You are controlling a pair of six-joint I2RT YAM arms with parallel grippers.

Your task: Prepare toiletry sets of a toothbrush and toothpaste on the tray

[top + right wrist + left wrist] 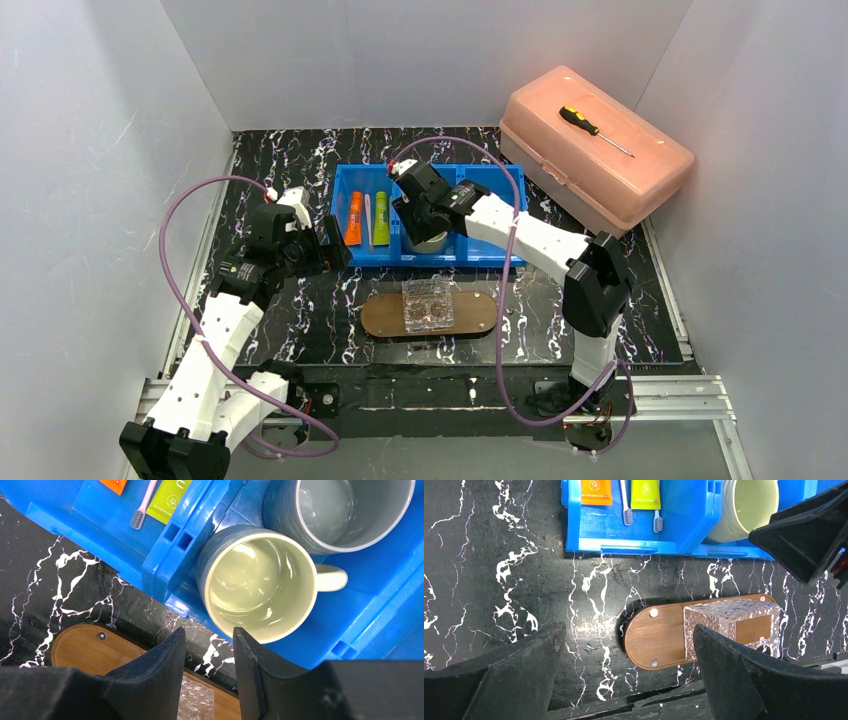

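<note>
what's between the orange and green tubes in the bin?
One whitish toothbrush, between orange tube and green tube; clearest in left wrist view.

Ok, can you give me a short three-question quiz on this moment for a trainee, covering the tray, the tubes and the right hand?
1. True or false: the clear holder stands on the wooden tray.
2. Where do the orange tube and green tube lie? A) on the tray B) in the left compartment of the blue bin C) inside a mug
3. Fill in: the fingers of the right hand are closest to the rim of the ____ mug.
Key: 1 true; 2 B; 3 pale green mug.
</note>
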